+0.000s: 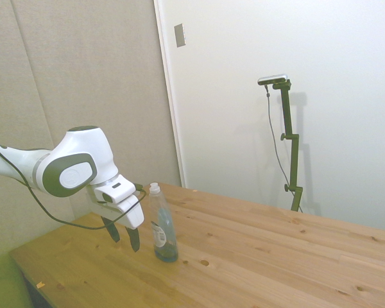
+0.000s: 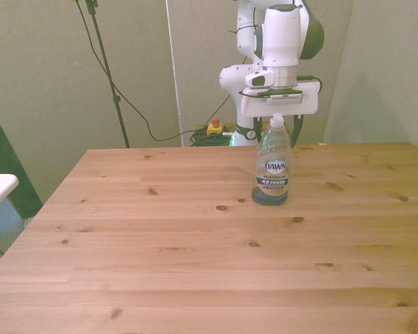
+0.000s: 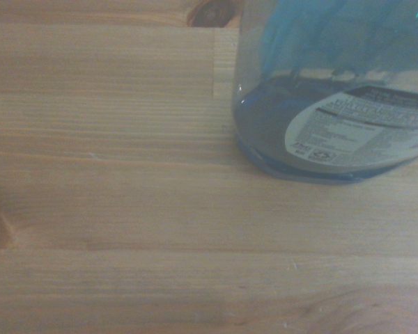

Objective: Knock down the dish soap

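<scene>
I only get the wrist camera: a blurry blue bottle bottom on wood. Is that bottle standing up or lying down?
Observer: Standing. In the side view the dish soap is upright on the table, with its white cap on top.
Operator: Where is the robot's hand, then?
Observer: The gripper hangs low beside the bottle, on the arm's side. The side view shows a small gap between them.
Operator: Is it pinched shut?
Observer: No, it is open. The side view shows its two fingers apart, holding nothing.
</scene>
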